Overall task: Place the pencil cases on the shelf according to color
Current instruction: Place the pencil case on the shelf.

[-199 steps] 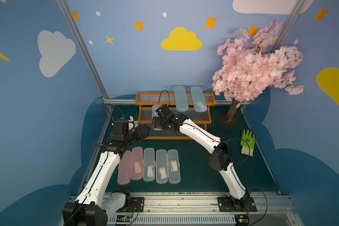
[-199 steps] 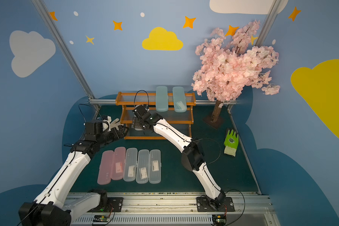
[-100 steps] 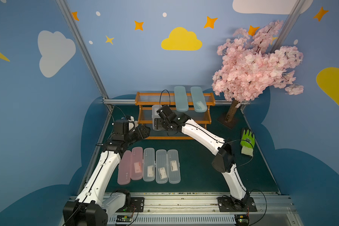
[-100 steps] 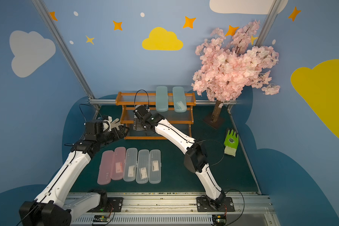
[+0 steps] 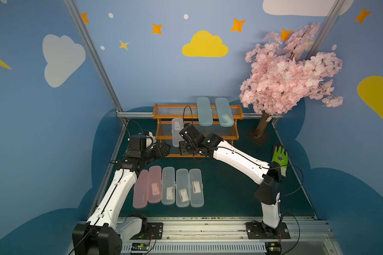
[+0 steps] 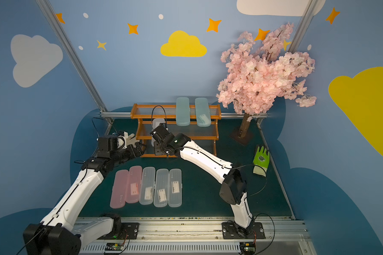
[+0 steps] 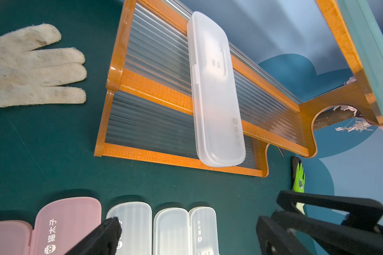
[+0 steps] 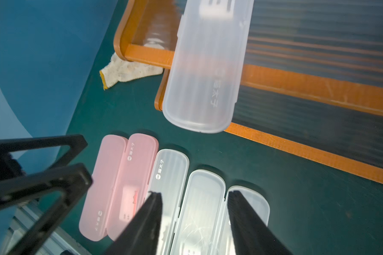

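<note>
**So we're sorting by tier and one clear case is sitting crooked**

Nearest us, five pencil cases are lying side by side on the green mat (image 5: 230,194): two pink cases (image 5: 147,186), then three clear cases (image 5: 182,187). They're lined up so each is easy to pinch across its narrow width.

Just beyond them, we're hovering the right gripper (image 8: 192,194) above the mat in front of the shelf (image 7: 155,88). Its fingers are parted partway and there's nothing between them. The left gripper (image 5: 165,148) is hanging beside it, spread wide and also empty.

Further back, one clear case (image 7: 215,88) is resting tilted near the shelf's left end. It's bridging the middle tier and poking out over the bottom rail, so we're guessing the middle tier is going to clear.

Farthest off, two blue cases (image 5: 204,111) are lying together on the top tier, which is probably leaving the bottom for pink.
</note>
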{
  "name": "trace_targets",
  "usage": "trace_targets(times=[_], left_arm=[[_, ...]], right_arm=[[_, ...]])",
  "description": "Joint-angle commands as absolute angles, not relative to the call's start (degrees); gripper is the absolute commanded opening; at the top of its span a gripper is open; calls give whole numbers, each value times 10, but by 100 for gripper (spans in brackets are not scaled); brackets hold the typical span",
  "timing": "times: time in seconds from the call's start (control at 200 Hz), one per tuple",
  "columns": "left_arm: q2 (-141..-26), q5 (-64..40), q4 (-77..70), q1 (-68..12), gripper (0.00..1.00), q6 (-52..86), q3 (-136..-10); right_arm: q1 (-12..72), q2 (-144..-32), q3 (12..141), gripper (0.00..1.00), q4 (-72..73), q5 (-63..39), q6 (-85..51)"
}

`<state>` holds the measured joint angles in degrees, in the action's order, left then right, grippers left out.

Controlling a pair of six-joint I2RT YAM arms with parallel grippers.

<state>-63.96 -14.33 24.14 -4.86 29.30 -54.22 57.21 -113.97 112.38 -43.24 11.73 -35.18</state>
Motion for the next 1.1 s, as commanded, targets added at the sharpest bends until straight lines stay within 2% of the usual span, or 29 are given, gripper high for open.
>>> trace_targets(times=[0.0,0.17,0.621,0.866,1.096], left_arm=[[-632,-138,249,-47,100,282,-547],[-633,-137,250,-47,100,281,-548],[-640,-142,253,-47,100,279,-547],[-651,-173,260,-52,100,261,-567],[-618,-158,296,-53,100,247,-573]], right_arm=[[571,-1158,1112,42,-407,95,-343],[568,-1202,1140,38,-405,86,-343],[557,-1265,1215,38,-387,67,-315],[571,-1220,1190,52,-418,85,-313],[599,-1147,1106,73,-423,96,-318]])
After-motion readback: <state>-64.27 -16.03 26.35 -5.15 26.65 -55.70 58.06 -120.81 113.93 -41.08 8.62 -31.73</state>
